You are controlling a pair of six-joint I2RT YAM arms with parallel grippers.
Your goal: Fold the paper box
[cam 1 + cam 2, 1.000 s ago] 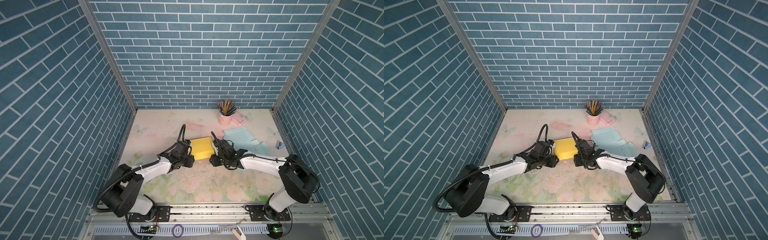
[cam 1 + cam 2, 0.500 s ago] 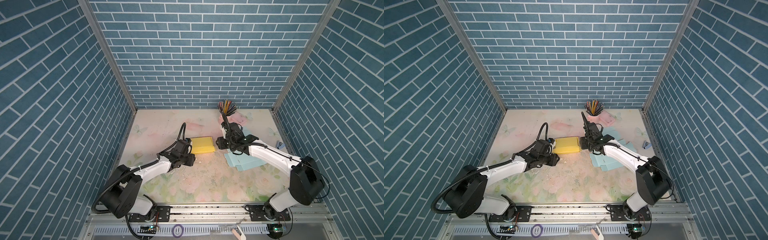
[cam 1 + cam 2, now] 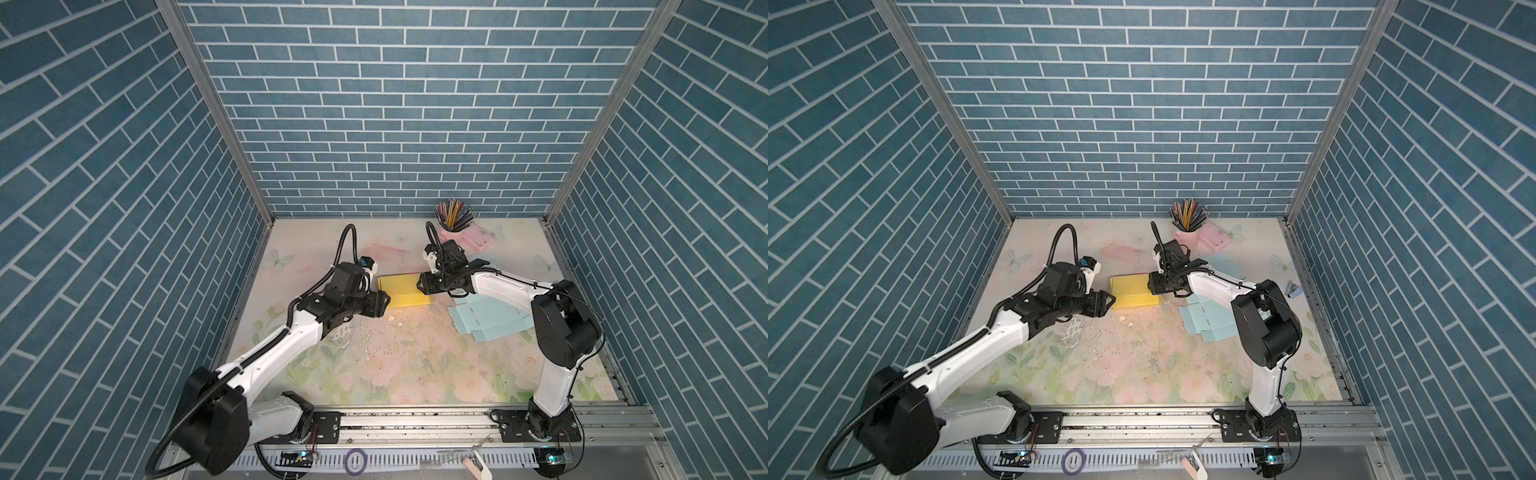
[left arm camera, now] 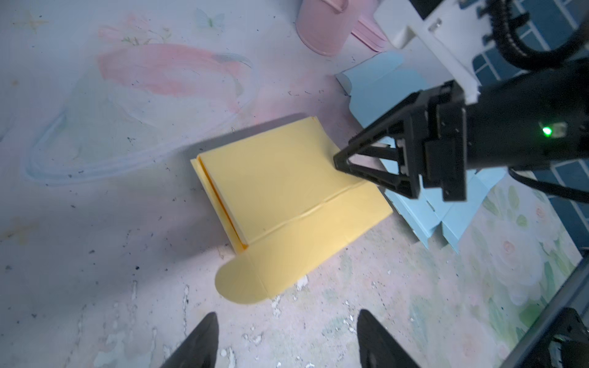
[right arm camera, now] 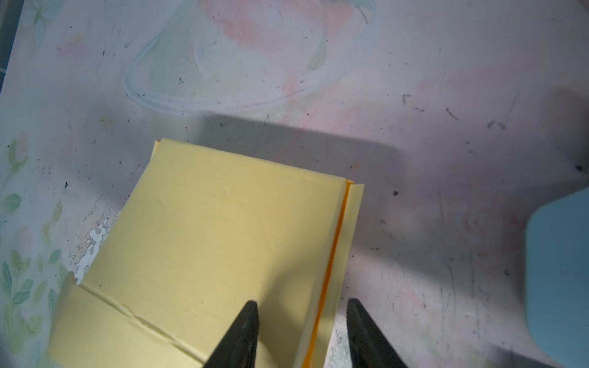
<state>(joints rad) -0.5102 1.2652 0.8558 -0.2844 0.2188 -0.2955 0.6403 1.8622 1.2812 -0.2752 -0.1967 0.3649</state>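
The yellow paper box (image 3: 401, 291) (image 3: 1133, 293) lies flat and closed on the floral mat, with a rounded flap (image 4: 242, 280) sticking out at its near left corner. My left gripper (image 3: 384, 303) (image 4: 287, 313) is open, well above the mat just short of that flap, holding nothing. At the box's right end my right gripper (image 3: 422, 284) (image 5: 301, 302) is open too. One of its fingers (image 5: 245, 321) hovers over the box's top face (image 5: 223, 239); the other is over the mat beside the slit edge.
Flat light-blue box blanks (image 3: 486, 324) (image 3: 1212, 324) lie right of the yellow box, under the right arm. A pink cup of pencils (image 3: 453, 220) and a pink tray (image 3: 478, 241) stand at the back. A small blue item (image 3: 1292, 289) sits near the right wall.
The right gripper left the box's near right side, swung up toward the cup, then came to the box's right end. The left jaws widened and rose. The box lies flatter.
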